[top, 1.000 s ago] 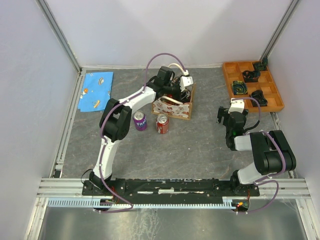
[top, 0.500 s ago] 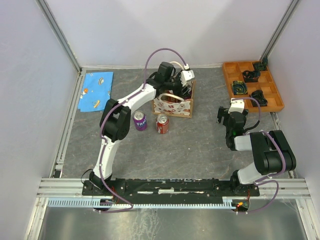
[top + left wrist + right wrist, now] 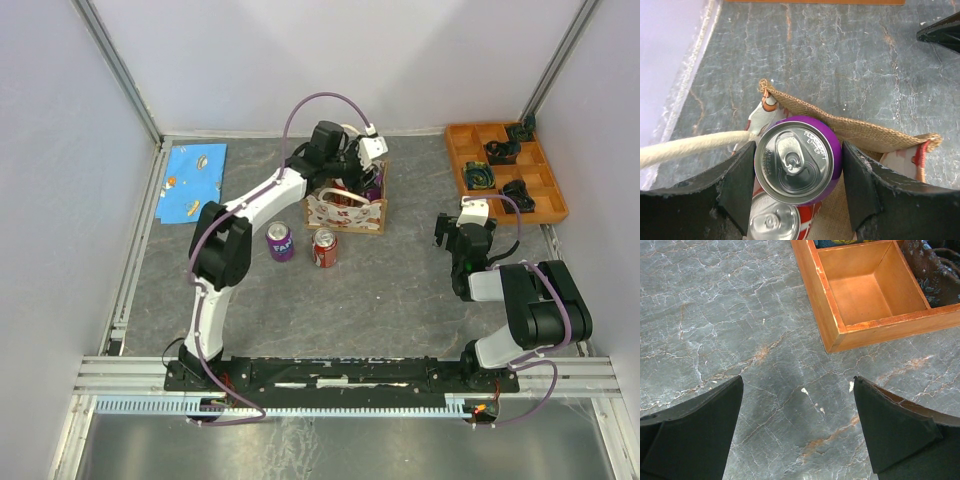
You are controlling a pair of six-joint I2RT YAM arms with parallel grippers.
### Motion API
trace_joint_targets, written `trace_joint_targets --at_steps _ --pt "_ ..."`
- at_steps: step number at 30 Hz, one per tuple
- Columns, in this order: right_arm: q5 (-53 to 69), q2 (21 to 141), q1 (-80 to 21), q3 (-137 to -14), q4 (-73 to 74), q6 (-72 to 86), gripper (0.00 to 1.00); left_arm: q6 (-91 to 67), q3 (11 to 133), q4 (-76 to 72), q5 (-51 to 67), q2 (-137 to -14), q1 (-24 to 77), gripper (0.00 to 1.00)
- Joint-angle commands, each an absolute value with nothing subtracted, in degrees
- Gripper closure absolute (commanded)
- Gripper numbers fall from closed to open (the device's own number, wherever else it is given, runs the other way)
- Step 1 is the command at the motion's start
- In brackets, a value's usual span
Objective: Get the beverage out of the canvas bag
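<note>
Table (image 3: pixel 400 290): dark grey, stone-look surface with pale cracks and rusty veins; a few white flecks show in the right wrist view. Walls (image 3: pixel 300 60): plain pale panels on three sides, with metal posts (image 3: pixel 115 65) in the far corners. A metal rail (image 3: pixel 330 372) runs along the near edge, where both arm bases sit.

Canvas bag (image 3: pixel 345 212): far centre of the table, upright, mouth open, with a cream handle (image 3: pixel 690 147) looping off to one side. The left arm reaches over it. Left gripper (image 3: pixel 799 182): fingers clamped on either side of a purple can (image 3: pixel 797 162). The can is upright at the bag's mouth, against the burlap rim. A red can (image 3: pixel 771 223) sits lower in the bag, partly under it.

On the table just in front of the bag are a second purple can (image 3: pixel 280 241) and a second red can (image 3: pixel 324 247), upright, side by side and clear of the bag.

Blue cloth (image 3: pixel 192 181): flat at far left. Orange tray (image 3: pixel 860 295): far right corner, dark items in some compartments, several compartments bare.

Right gripper (image 3: pixel 797 427): above bare table near the tray's corner, fingers wide apart, nothing between them.
</note>
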State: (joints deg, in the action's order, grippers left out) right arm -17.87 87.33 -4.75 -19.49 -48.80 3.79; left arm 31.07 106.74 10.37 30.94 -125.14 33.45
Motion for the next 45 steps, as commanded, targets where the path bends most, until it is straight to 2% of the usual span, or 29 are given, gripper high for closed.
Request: trace_joint_targets --at_steps 1,15,34,45 --pt "-18.3 86.7 -4.5 -20.5 -50.6 4.2 0.01 31.4 105.3 1.3 27.9 -114.4 33.0 0.97" --pt "-18.3 86.7 -4.6 -20.4 -50.6 4.1 0.01 28.9 101.2 -2.6 26.2 -104.8 32.9 0.97" --pt "-18.3 86.6 -4.6 -20.4 -50.6 4.2 0.01 19.3 83.5 -4.9 30.7 -78.2 33.5 0.97" --pt "-18.3 86.6 -4.6 -20.5 -50.6 4.2 0.01 17.2 75.4 -3.1 33.3 -80.9 40.4 0.97"
